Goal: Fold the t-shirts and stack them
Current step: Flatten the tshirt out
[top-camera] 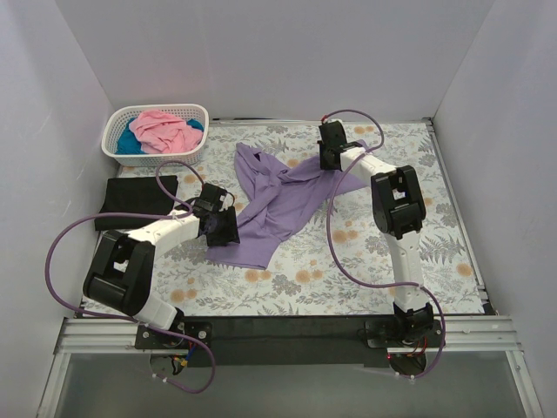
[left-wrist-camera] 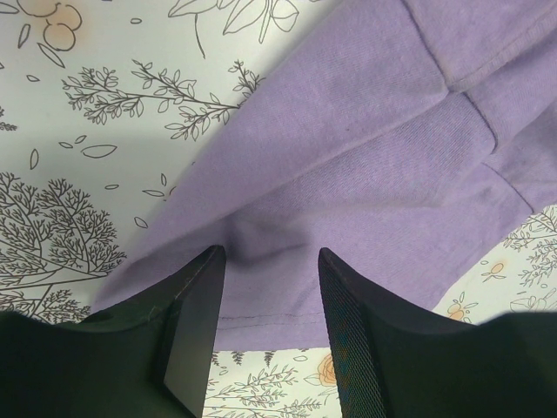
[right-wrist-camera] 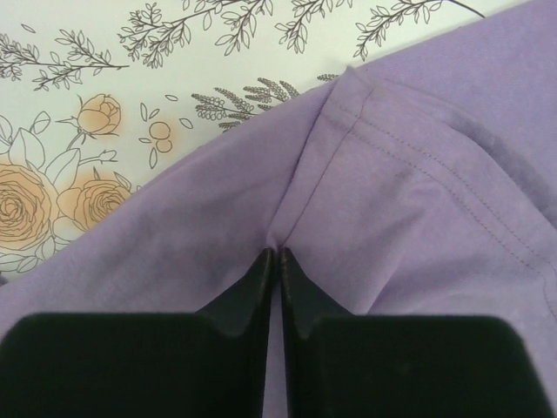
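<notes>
The lavender purple t-shirt (top-camera: 278, 205) lies crumpled across the middle of the floral cloth. My right gripper (top-camera: 331, 157) is shut on a pinch of the shirt near its far right end; the wrist view shows the purple fabric (right-wrist-camera: 392, 192) clamped between the closed jaws. My left gripper (top-camera: 222, 228) is partly open over the shirt's near hem (left-wrist-camera: 348, 174), purple fabric between its jaws. The black t-shirt (top-camera: 137, 202) lies folded at the left. The pink t-shirt (top-camera: 161, 129) and the teal blue t-shirt (top-camera: 130, 142) lie bunched in the basket.
The white lattice basket (top-camera: 193, 150) stands at the far left corner. The grey-and-orange floral cloth (top-camera: 365, 252) covers the table. White walls enclose three sides. Purple cables loop beside both arms.
</notes>
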